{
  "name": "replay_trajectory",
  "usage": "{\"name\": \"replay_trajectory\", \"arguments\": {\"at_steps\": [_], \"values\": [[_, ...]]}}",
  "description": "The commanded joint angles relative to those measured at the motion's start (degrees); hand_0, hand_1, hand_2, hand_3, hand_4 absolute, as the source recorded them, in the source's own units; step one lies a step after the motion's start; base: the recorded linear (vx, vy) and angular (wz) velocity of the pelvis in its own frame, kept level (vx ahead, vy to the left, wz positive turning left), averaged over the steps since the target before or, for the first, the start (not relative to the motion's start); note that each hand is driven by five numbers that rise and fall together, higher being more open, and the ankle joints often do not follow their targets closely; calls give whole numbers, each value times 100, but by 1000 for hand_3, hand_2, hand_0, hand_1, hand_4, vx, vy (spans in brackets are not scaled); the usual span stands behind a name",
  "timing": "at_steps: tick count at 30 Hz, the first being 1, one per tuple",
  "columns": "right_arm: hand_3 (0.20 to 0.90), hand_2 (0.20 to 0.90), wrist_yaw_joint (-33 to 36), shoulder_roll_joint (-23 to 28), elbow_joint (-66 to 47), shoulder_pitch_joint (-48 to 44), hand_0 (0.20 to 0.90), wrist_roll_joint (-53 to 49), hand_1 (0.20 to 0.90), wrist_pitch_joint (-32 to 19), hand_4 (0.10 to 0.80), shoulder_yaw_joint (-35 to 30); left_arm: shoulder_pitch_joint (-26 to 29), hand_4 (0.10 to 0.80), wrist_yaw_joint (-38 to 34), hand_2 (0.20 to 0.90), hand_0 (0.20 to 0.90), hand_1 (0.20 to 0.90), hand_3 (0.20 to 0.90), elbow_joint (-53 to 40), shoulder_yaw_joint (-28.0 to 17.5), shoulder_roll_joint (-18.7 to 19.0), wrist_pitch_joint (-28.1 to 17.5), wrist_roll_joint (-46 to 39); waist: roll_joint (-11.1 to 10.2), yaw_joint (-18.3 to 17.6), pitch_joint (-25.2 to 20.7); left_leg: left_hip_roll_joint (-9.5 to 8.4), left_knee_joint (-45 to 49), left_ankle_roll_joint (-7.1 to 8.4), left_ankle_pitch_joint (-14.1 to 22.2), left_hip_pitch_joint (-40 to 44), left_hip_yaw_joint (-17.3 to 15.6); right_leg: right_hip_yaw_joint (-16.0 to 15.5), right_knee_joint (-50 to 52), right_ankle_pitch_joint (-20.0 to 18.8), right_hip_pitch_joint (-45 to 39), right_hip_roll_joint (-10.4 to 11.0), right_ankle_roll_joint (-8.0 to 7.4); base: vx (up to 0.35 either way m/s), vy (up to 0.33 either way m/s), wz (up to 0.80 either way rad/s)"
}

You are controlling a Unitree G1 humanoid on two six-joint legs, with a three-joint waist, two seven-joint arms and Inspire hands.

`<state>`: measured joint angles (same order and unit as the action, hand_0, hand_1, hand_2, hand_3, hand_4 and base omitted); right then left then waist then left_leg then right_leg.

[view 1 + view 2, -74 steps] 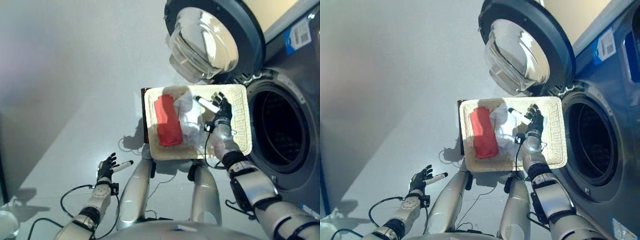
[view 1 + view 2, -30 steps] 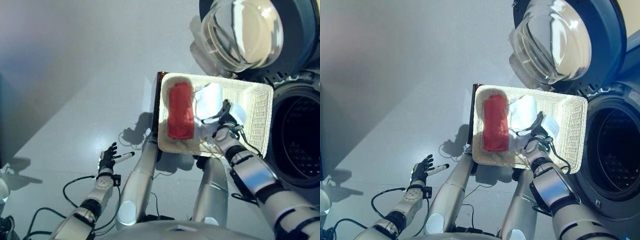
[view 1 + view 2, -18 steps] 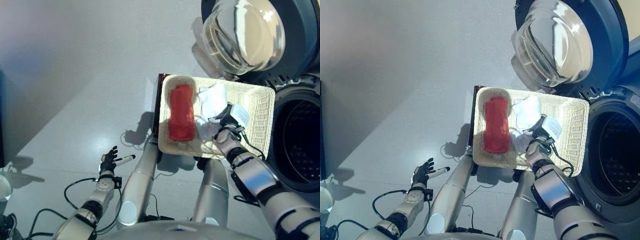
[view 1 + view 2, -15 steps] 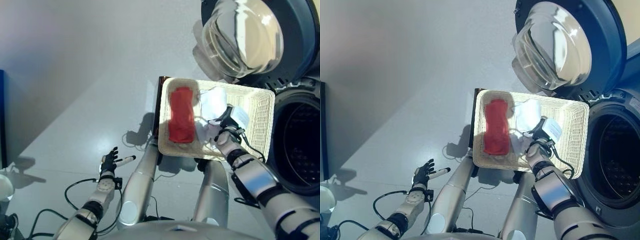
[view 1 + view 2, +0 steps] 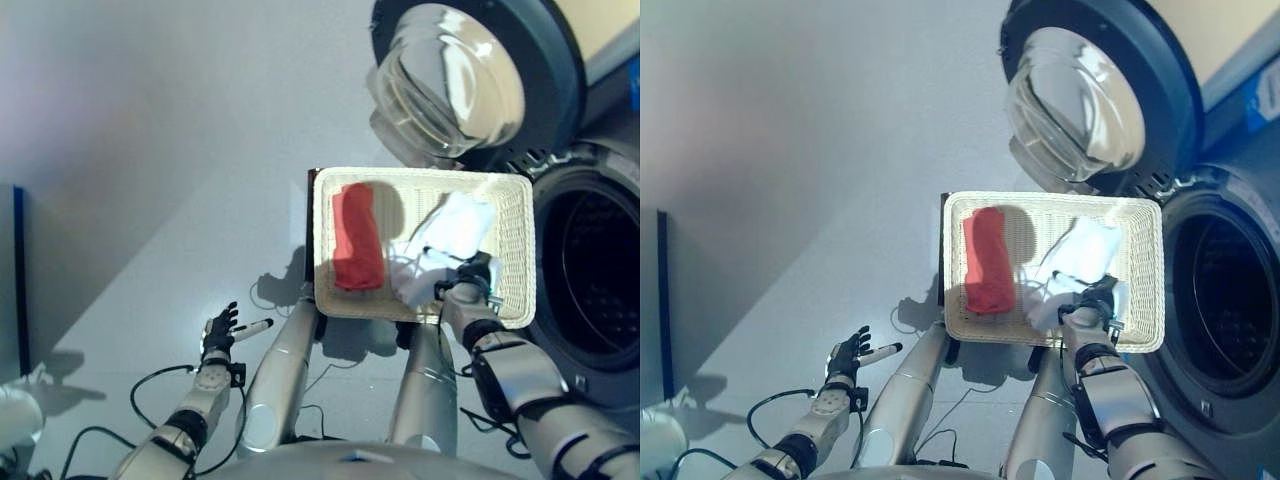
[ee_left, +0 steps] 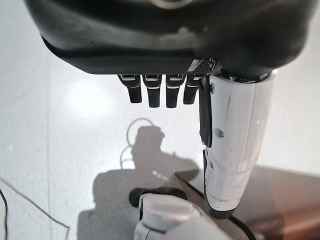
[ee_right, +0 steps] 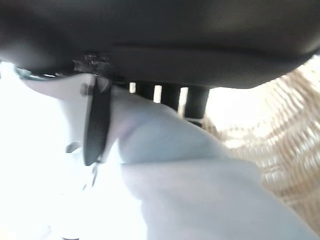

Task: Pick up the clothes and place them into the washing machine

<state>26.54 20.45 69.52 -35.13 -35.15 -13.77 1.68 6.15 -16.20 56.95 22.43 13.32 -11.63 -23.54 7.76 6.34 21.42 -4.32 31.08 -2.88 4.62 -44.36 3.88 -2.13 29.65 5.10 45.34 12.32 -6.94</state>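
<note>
Your right hand (image 5: 470, 282) is clenched on the white garment (image 5: 452, 232) in the basket (image 5: 515, 250) at mid-frame, drum opening (image 5: 590, 270) just right of it, left hand (image 5: 218, 328) relaxed lower left

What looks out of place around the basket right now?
Nothing stands out. The red cloth lies flat in the wicker basket, the right hand is on the white cloth, and the washer door is open.

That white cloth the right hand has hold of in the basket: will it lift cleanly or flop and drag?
Probably floppy: the white cloth lies crumpled in soft folds in the wicker basket. The right hand seems to pinch only one edge, so the rest would likely hang and trail. It looks light. It lies apart from the red cloth, so that should stay put.
</note>
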Motion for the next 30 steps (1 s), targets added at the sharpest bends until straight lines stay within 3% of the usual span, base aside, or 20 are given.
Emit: {"name": "replay_trajectory", "arguments": {"at_steps": [1, 2, 7, 10, 17, 19, 27, 29, 30], "values": [[200, 200, -297, 290, -298, 50, 200, -1457, 200, -815, 300, -479, -148, 800, 6, 900, 900, 900, 900, 23, -371, 307, -175, -215, -11, 2, 97, -10, -13, 231, 74, 0, 101, -75, 201, 88, -467, -234, 204, -8, 55, -50], [200, 200, -656, 164, -442, 37, 200, -2408, 200, -1063, 300, -891, -126, 800, 71, 900, 900, 900, 900, 123, -430, 245, -146, -223, 11, -84, 117, 36, -93, 190, -97, -1, 7, -33, 20, -119, -446, -283, 240, -114, 68, -25], [200, 200, -968, 100, -556, -127, 200, -3391, 200, -1367, 300, -1402, -137, 800, 214, 900, 900, 900, 900, 290, -484, 88, -109, -319, 67, -143, 103, 92, -194, 158, -50, 159, -131, 162, -260, -231, -500, -409, 213, -13, 62, -50], [200, 200, -990, 346, -504, -439, 200, -3648, 200, -1384, 300, -1619, -168, 800, 286, 900, 900, 900, 900, 358, -438, 3, -147, -373, 158, -193, 52, 131, -318, 146, -39, 254, -255, 360, -450, -342, -498, -481, 168, 8, 59, -40], [200, 200, -830, 973, -501, -974, 200, -3296, 200, -1340, 300, -1509, -293, 800, 379, 900, 900, 900, 900, 258, -382, -58, -193, -461, 314, -179, -40, 190, -618, 173, -92, 401, -429, 553, -756, -516, -494, -512, 106, 9, 22, -27], [200, 200, -753, 1435, -494, -1295, 200, -3050, 200, -1272, 300, -1378, -349, 800, 408, 900, 900, 900, 900, 264, -406, -8, -182, -430, 376, -172, -95, 216, -744, 204, -127, 457, -466, 584, -884, -585, -517, -494, 90, 13, -9, -11], [200, 200, -483, 2485, -755, -2192, 200, -2473, 200, -1277, 300, -884, -424, 800, 419, 900, 900, 900, 900, 308, -478, 79, -173, -357, 436, -145, -131, 258, -888, 246, -171, 462, -529, 664, -1057, -708, -473, -518, 84, 17, -22, -5], [200, 200, -338, 3097, -592, -2742, 200, -2208, 200, -1214, 300, -594, -448, 800, 425, 900, 900, 900, 900, 260, -439, 136, -210, -346, 448, -124, -162, 267, -910, 260, -173, 437, -531, 677, -1071, -707, -442, -529, 80, 0, 0, 0], [200, 200, -342, 3103, -581, -2759, 200, -2212, 200, -1214, 300, -580, -445, 800, 424, 900, 900, 900, 900, 261, -441, 129, -210, -346, 454, -126, -159, 268, -909, 260, -172, 435, -532, 678, -1070, -708, -440, -530, 80, 0, 0, 0]]}}
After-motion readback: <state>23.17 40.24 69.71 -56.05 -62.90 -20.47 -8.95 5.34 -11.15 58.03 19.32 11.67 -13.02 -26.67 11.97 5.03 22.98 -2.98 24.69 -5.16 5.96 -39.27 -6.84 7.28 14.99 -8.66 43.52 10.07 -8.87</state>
